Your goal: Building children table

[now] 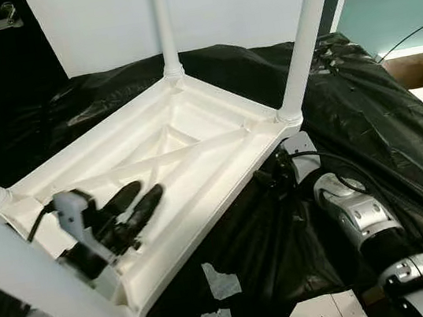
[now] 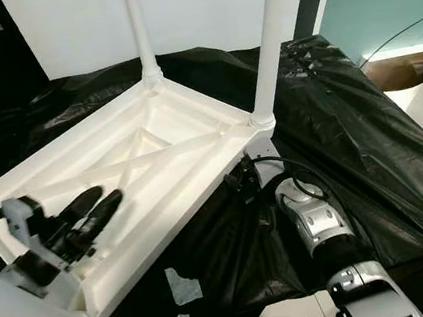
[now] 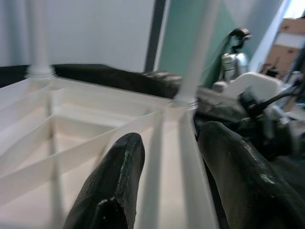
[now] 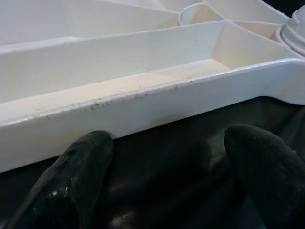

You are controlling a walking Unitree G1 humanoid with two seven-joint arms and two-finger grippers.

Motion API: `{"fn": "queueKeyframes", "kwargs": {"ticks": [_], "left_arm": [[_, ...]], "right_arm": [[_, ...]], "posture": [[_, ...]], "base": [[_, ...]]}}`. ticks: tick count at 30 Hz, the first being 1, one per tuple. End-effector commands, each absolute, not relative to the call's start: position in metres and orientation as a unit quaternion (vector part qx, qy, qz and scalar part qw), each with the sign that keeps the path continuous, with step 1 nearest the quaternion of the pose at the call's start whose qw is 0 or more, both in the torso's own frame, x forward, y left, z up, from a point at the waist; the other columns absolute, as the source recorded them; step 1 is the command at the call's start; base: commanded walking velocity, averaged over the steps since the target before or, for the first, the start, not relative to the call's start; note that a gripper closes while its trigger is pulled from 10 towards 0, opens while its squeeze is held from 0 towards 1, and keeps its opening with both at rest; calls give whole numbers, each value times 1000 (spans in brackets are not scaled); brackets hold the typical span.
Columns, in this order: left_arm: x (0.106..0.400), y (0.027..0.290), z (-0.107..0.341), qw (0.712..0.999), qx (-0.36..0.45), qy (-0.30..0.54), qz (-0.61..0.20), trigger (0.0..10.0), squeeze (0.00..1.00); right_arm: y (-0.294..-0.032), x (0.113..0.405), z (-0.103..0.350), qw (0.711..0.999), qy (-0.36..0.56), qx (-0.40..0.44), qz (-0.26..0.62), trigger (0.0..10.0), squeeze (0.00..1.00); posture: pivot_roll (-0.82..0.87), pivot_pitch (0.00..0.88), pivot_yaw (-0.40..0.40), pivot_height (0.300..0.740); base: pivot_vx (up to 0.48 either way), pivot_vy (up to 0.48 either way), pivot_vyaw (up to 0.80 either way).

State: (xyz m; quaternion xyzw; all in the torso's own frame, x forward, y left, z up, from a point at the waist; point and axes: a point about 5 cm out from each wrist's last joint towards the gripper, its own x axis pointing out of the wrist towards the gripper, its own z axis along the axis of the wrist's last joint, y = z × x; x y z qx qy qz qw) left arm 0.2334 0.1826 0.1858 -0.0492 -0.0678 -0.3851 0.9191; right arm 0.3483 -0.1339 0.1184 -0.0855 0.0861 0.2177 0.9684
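The white table top (image 1: 165, 165) lies upside down on black plastic sheeting (image 1: 384, 140), all four legs (image 1: 306, 33) already on. The left pincer (image 1: 135, 206) is moving above it, fingers apart. The right pincer (image 4: 157, 191), fingers apart, sits just beside its rim. It probably only needs flipping over.

text: none legible | labels: none | wrist views blurred, perhaps hiding small print

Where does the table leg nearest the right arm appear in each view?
Left eye view: the leg stands upper right.
Right eye view: leg right of centre, top.
Left wrist view: leg blurred, beyond the black fingers.
Right wrist view: its ribbed base past the rim.
Shared landmark: white table rim.
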Motion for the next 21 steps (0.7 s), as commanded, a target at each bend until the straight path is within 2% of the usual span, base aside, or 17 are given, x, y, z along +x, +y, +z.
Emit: {"fn": "queueKeyframes", "kwargs": {"ticks": [1,3,6,12,21], "left_arm": [[232,171,188,907,-59,-66,-412,10000,0],[230,159,188,891,-67,-58,-446,10000,0],[230,150,188,882,-68,-53,-463,10000,0],[224,143,187,876,-77,-45,-474,10000,0],[195,120,184,871,-87,-32,-483,10000,0]], "right_arm": [[-126,351,119,965,80,-85,235,10000,0],[-121,357,122,963,79,-86,244,10000,0],[-114,363,125,962,79,-82,249,10000,0],[-98,371,129,957,82,-76,266,10000,0],[-74,375,131,941,78,-77,320,10000,0]], "posture": [[93,81,-52,740],[105,84,-54,740],[112,89,-47,740],[116,93,-45,740],[137,108,-55,740]], "base": [[0,0,0],[0,0,0],[0,0,0],[0,0,0],[0,0,0]]}}
